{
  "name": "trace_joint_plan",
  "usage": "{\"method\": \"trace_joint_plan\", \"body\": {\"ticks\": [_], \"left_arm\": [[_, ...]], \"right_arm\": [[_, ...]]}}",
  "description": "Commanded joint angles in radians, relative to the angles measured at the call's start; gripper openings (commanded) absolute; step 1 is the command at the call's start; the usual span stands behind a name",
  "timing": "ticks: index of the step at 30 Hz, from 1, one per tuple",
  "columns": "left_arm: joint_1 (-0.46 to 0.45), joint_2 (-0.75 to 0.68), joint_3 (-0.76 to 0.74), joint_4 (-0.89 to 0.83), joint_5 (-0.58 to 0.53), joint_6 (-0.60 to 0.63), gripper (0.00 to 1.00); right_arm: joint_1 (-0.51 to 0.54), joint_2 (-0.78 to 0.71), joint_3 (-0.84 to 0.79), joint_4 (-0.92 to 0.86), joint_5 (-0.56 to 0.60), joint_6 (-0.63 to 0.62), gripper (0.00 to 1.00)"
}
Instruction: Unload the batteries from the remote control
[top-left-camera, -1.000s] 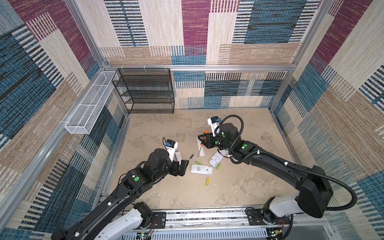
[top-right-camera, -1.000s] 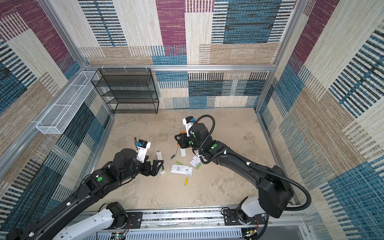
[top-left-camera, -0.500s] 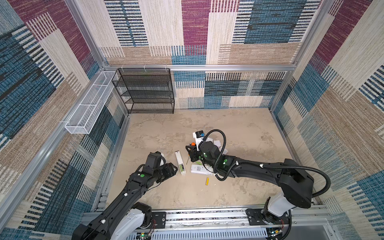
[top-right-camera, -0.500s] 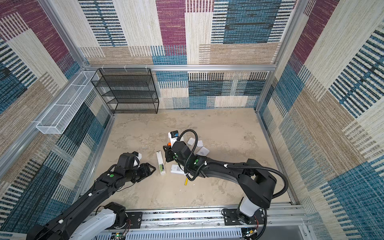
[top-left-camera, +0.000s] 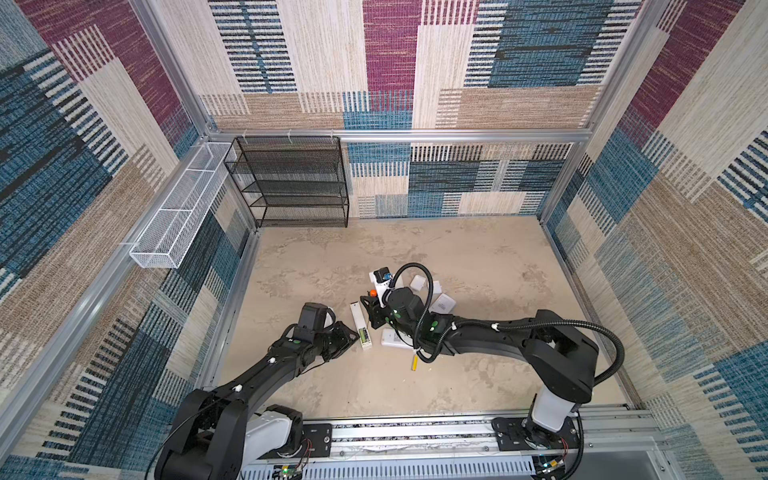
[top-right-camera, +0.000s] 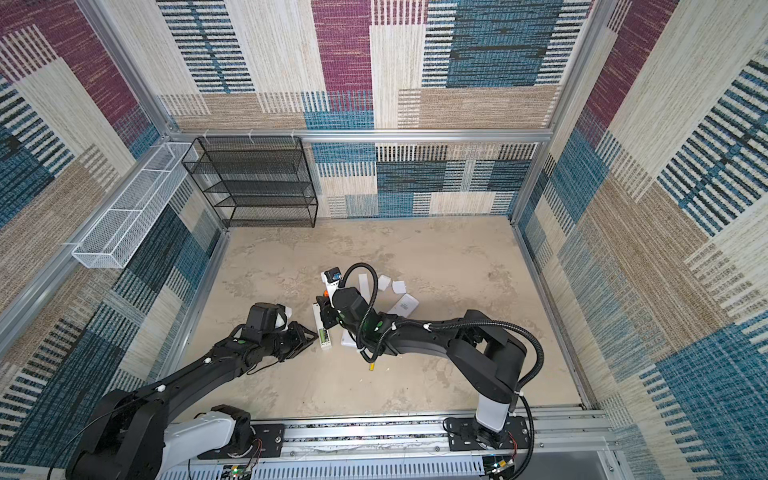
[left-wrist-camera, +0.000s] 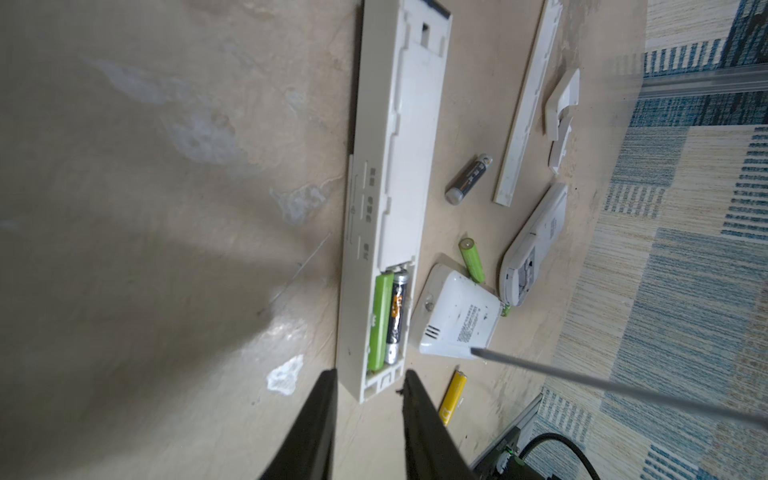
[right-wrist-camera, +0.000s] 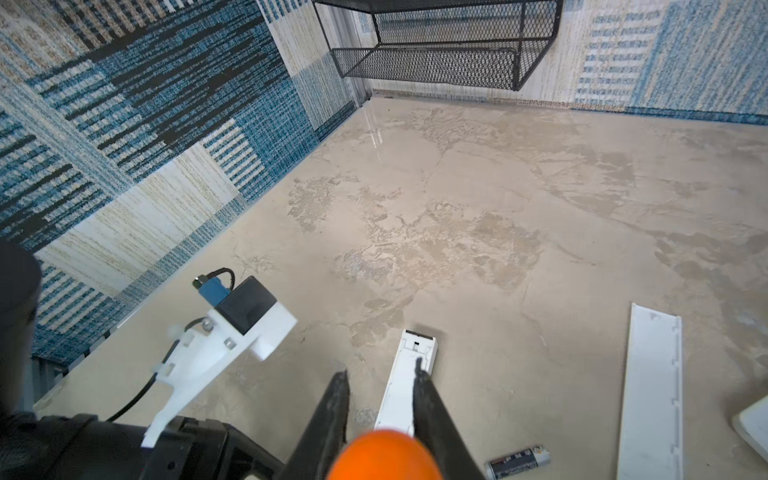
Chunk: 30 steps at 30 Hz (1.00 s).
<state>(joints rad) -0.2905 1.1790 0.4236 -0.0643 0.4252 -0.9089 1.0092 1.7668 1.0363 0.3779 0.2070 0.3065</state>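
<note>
2 batteries lie in the open end of the remote. The left fingers straddle that end; pressing or not, I cannot tell. The right fingers clamp the screwdriver. A loose hold could let the remote slide.

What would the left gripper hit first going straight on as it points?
The long white remote: its open battery end lies between the left gripper tips, green cell and black cell just beyond. Contact unclear.
</note>
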Motion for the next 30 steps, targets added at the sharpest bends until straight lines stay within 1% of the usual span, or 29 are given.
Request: {"method": "trace_joint_plan", "body": {"ticks": [1, 12, 18, 23, 30], "left_arm": [[0.004, 0.022, 0.003, 0.058, 0.017, -0.012, 0.28], [0.021, 0.072, 0.015, 0.052, 0.028, -0.002, 0.23], [0.023, 0.126, 0.018, 0.094, 0.061, -0.012, 0.23], [0.022, 0.162, 0.026, 0.119, 0.074, -0.015, 0.26], [0.022, 0.17, 0.026, 0.117, 0.076, -0.014, 0.26]], "right_arm": [[0.002, 0.025, 0.025, 0.061, -0.005, -0.055, 0.0], [0.008, 0.103, 0.091, 0.026, 0.011, -0.079, 0.0], [0.008, 0.096, 0.087, 0.0, 0.019, -0.088, 0.0], [0.009, 0.097, 0.07, -0.009, 0.023, -0.083, 0.0], [0.009, 0.116, 0.083, -0.029, 0.03, -0.087, 0.0]]}}
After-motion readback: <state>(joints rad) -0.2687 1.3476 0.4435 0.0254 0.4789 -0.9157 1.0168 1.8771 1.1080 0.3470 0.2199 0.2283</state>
